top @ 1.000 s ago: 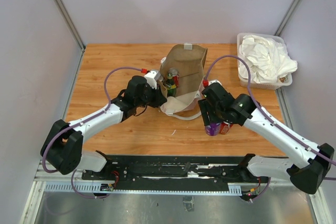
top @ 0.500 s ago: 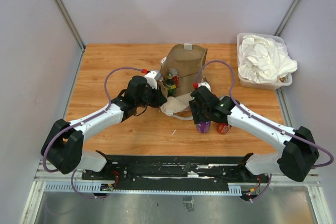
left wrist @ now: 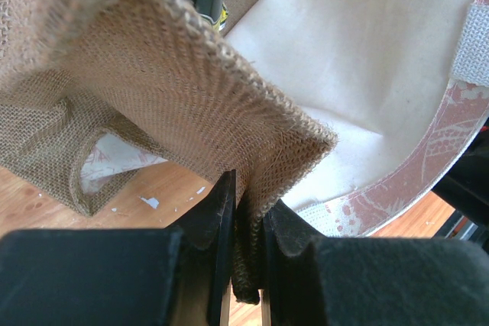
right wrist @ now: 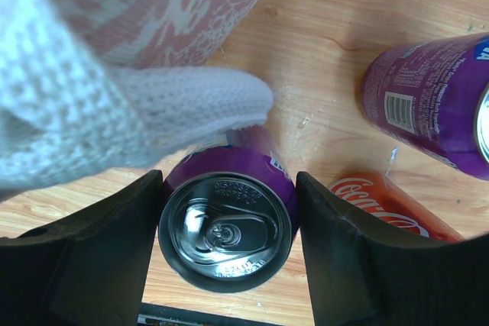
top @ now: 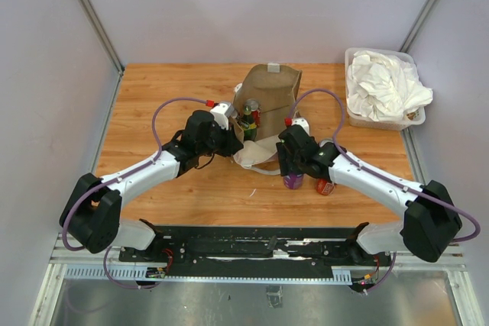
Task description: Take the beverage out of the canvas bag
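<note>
Top external view: we see the left gripper (top: 233,141) at the left rim of the canvas bag (top: 271,89). In the left wrist view its fingers (left wrist: 218,211) are clenched tight on the bag's burlap edge. A green bottle (top: 247,123) stands inside the bag, close to that left wall. The bag itself sits mid-table (top: 168,82) with its mouth open. Just off the bag's front right corner, outside it, the right gripper (top: 293,172) is grasping a purple can (top: 293,182). The right wrist view shows its two fingers (right wrist: 107,250) pressed against either side of the can's top, with the bag's white handle (right wrist: 130,112) lying over the can's far side. Right of that can we see a second purple can (right wrist: 428,104) and a red can (top: 325,186). Well to the right of the bag sits a clear bin (top: 374,122) of white cloth.
</note>
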